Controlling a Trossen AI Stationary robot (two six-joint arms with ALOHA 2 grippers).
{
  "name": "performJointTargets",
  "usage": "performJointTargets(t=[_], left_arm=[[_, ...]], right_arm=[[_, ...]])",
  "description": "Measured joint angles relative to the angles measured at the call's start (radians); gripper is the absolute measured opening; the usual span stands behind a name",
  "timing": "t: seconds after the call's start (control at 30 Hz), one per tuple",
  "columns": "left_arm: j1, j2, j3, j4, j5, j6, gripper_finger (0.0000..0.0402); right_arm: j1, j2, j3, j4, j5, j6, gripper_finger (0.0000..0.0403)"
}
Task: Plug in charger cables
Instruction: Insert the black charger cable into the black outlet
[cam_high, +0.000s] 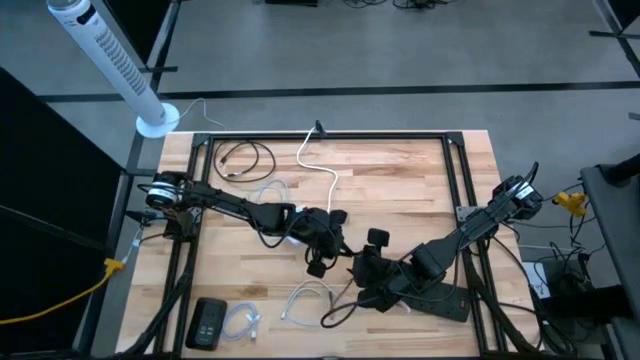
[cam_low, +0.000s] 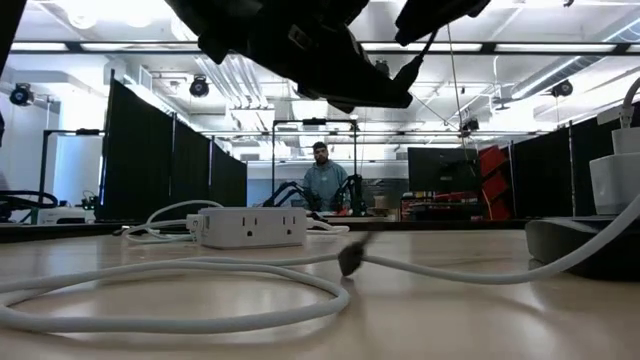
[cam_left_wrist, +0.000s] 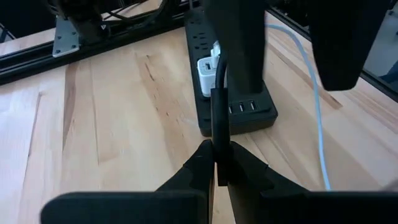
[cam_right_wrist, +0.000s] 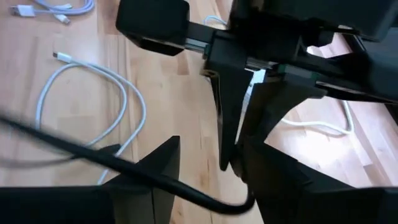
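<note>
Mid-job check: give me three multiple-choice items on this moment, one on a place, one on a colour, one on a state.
1. Seen from above, where on the table does the black power strip lie?
A. upper-left corner
B. lower-right part
C. dead centre

2. What colour is the cable at the left gripper?
A. white
B. yellow
C. black

3. How does the left gripper stand?
A. open and empty
B. shut on the cable
C. shut on a white cube

Answers:
1 B: the high view shows the strip near the table's lower-right edge.
2 C: the left wrist view shows a black cable running up from between the fingers.
3 B: in that view the fingers meet around the cable with no gap.
</note>
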Motion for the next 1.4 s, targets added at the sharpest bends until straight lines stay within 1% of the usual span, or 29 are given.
performJointTargets(t=[0.13, 0.3, 0.53, 0.7, 1.03, 1.13, 1.4], left_arm=[[0.0, 0.0, 0.0, 0.0, 0.0, 0.0, 0.0017], [0.0, 0.0, 0.0, 0.0, 0.0, 0.0, 0.0017], [0.0, 0.0, 0.0, 0.002, 0.0, 0.001, 0.0017], [0.0, 0.0, 0.0, 0.005, 0.0, 0.001, 0.0017], [0.0, 0.0, 0.0, 0.0, 0.0, 0.001, 0.0017], [0.0, 0.0, 0.0, -0.002, 0.0, 0.001, 0.0017], [0.0, 0.0, 0.0, -0.004, 0.001, 0.004, 0.0017]], right_arm=[[-0.008, 0.0, 0.0, -0.058, 0.011, 0.054, 0.0169], [-0.028, 0.001, 0.0, -0.171, 0.017, 0.182, 0.0162], [-0.032, 0.003, 0.0, -0.129, 0.014, 0.191, 0.014], [-0.048, 0.023, -0.004, -0.11, -0.022, 0.209, 0.0121], [-0.058, 0.028, -0.006, -0.055, -0.023, 0.211, 0.0081], [-0.061, 0.028, -0.006, -0.056, -0.055, 0.211, 0.0066], [-0.061, 0.027, -0.006, -0.057, -0.06, 0.222, 0.0023]])
